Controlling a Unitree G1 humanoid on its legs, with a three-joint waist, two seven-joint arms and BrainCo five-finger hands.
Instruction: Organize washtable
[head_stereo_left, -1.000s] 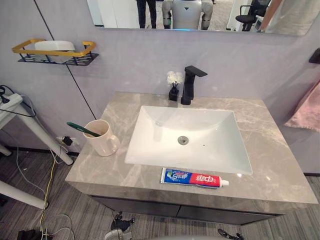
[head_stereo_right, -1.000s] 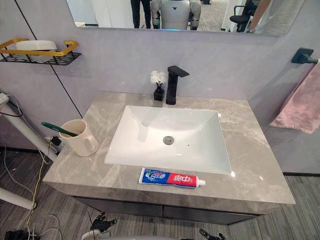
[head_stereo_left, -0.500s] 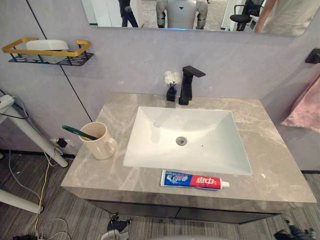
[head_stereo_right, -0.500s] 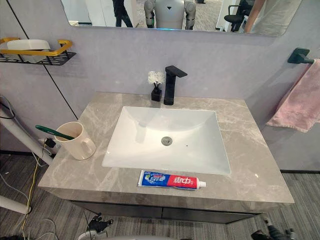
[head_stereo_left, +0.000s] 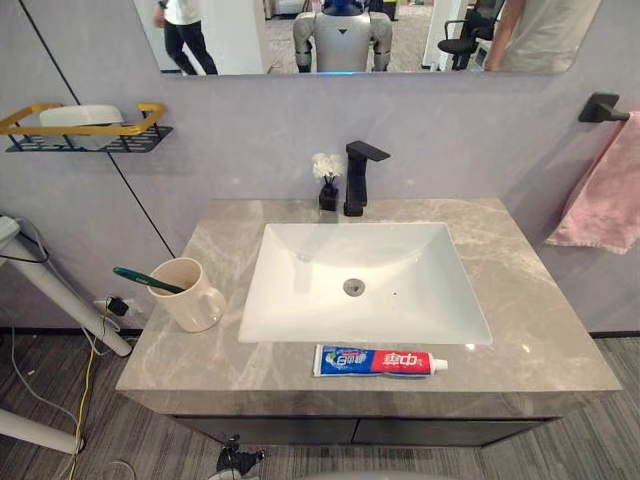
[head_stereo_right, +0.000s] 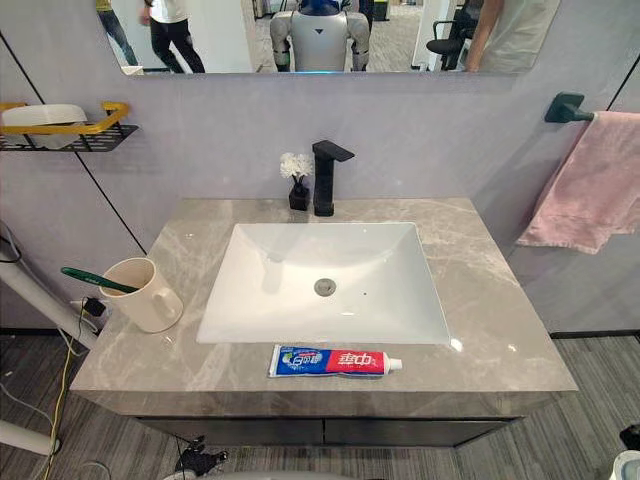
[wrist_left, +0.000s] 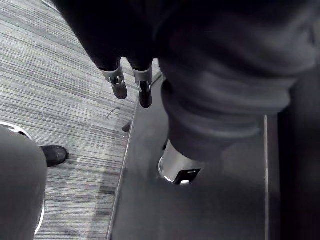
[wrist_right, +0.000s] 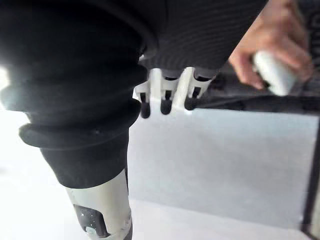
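Observation:
A blue, red and white toothpaste tube lies flat on the grey marble washtable, along its front edge below the white sink. A cream cup stands at the left with a green toothbrush leaning out of it. My left hand hangs low beside a dark panel above the floor, fingers straight, holding nothing. My right hand is raised and swung outward, with relaxed fingers and nothing in it.
A black faucet and a small vase of white flowers stand behind the sink. A wall shelf with a white dish hangs at the left, a pink towel at the right. A person's hand holds a white thing.
The camera has shifted, bringing the towel and its hook further into view. The toothpaste, cup and toothbrush have stayed where they were.

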